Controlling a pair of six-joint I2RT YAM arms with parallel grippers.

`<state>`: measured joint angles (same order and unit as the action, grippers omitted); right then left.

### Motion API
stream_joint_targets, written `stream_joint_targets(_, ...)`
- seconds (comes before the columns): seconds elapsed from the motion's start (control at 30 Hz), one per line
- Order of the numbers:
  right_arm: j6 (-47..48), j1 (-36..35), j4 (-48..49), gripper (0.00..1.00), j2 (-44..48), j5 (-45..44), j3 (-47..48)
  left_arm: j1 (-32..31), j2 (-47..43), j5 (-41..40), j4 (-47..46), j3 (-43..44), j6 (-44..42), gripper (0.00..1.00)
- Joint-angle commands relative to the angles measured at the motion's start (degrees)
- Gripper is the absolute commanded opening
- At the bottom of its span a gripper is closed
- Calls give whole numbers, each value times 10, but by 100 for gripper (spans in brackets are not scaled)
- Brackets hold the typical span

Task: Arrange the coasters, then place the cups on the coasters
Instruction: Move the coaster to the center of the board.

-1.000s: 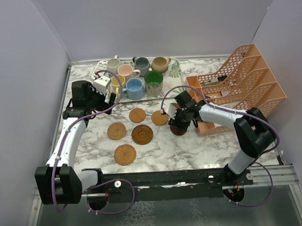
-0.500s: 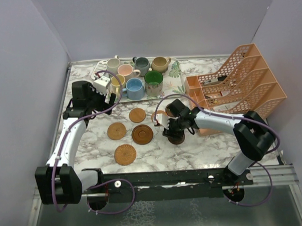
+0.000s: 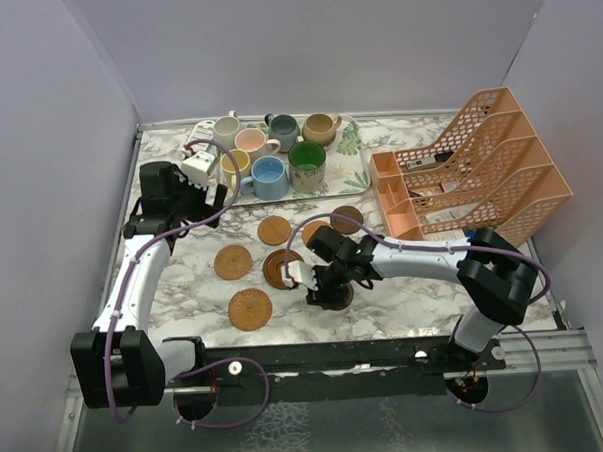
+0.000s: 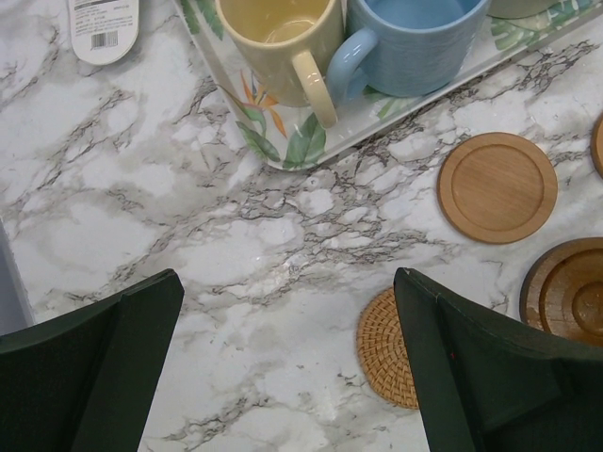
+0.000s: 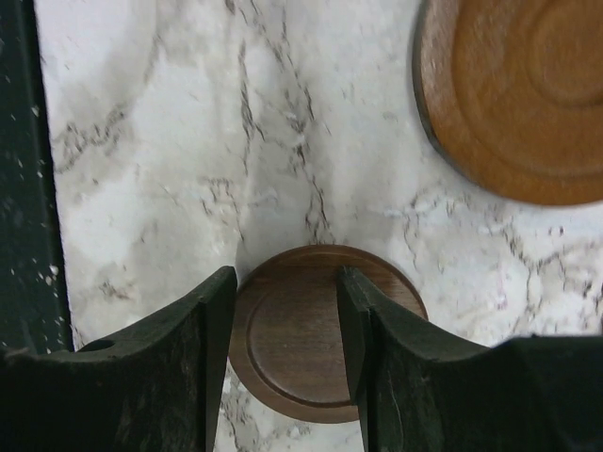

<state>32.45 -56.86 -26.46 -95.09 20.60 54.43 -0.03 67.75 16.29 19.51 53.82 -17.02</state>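
Several cups [image 3: 268, 177] stand together on the leaf-patterned tray [image 3: 351, 176] at the back. Wood and woven coasters lie on the marble: a light wood coaster [image 3: 274, 230], a woven coaster [image 3: 250, 308], a brown coaster [image 3: 347, 219] and a ringed coaster [image 3: 279, 268], among others. My right gripper [image 3: 324, 285] is part open on top of a dark brown coaster [image 5: 292, 348] just right of the ringed coaster [image 5: 528, 94], with its shadow on the marble below. My left gripper [image 4: 287, 358] hangs open over bare marble near the yellow cup [image 4: 283, 47] and the light blue cup [image 4: 415, 42].
An orange mesh file rack [image 3: 469, 169] fills the back right. A white labelled item [image 4: 104, 28] lies left of the tray. Purple walls close in the left, back and right sides. The arms' rail runs along the near edge.
My right gripper has moved the dark brown coaster left and toward the near edge, uncovering a brown coaster by the tray. The left arm has barely moved.
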Motion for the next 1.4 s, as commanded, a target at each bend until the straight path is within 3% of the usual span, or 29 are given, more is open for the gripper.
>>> stream_joint_targets(0.0,-10,-32,39,47,-33,27,37,13,8,-19,-17,3,14,99)
stream_joint_targets(0.47,-4,-82,30,47,-76,57,76,26,-3,-8,-23,-8,17,99)
stream_joint_targets(1.37,15,-92,0,46,-24,105,13,38,-1,10,-21,-9,19,99)
